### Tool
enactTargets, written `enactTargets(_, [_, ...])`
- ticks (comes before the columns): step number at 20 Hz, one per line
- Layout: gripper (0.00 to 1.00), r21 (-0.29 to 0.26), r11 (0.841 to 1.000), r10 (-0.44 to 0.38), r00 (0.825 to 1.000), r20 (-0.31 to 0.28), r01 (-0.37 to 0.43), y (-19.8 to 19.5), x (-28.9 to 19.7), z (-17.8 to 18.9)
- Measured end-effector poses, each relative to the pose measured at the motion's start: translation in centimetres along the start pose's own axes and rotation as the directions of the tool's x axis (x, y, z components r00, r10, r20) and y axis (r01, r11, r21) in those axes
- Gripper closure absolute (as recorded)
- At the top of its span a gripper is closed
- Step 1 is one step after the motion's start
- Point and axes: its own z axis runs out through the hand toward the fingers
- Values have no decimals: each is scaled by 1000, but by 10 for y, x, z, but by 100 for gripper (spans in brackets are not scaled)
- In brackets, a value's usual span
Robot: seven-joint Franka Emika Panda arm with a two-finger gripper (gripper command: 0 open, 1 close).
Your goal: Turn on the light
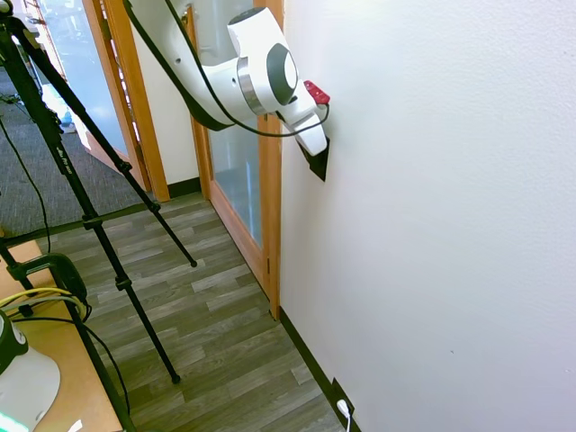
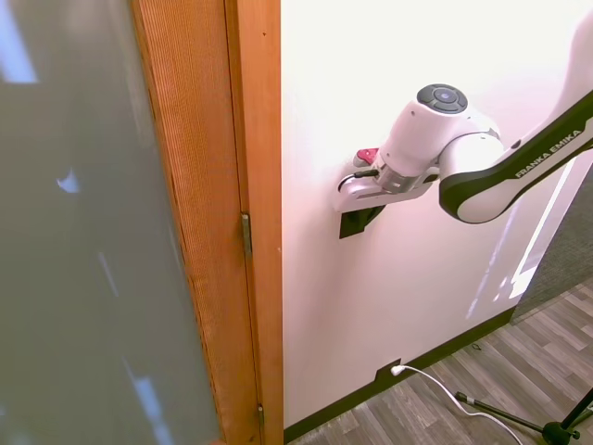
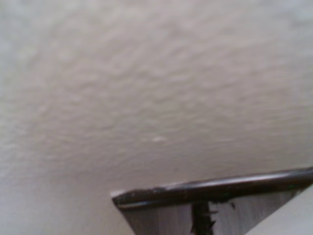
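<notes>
One switch (image 1: 318,164) is what you are working on here, a small dark plate on the white wall (image 1: 432,225) just beside the wooden door frame (image 1: 270,198), at about the height of the arm's wrist. Your gripper (image 1: 315,148) is right up against it: in the first exterior view the white end of the arm (image 1: 261,76) comes in from the left and meets the wall where the dark shape sits, and in the second exterior view it comes in from the right, with the same dark plate (image 2: 357,222) showing just under the white hand (image 2: 357,190). You cannot tell from either picture whether the fingers are spread or pressed together, since the hand's body and the dark plate cover them. Whether the gripper actually touches the switch is also hard to judge; it looks to be in contact or very nearly so. Low on the wall, at the dark baseboard (image 1: 310,355), you can see a second dark plate (image 1: 340,396) with a white plug (image 1: 344,409) in it, well apart from the switch. Your wrist view is blurred and shows mostly textured wall, with a dark-edged strip (image 3: 215,188) along one side.
</notes>
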Motion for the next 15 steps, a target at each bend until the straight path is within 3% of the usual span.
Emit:
enactTargets(4, [100, 53, 999, 4, 999, -41, -2, -7, 16, -42])
enactTargets(15, [100, 64, 998, -19, 999, -44, 22, 39, -18, -78])
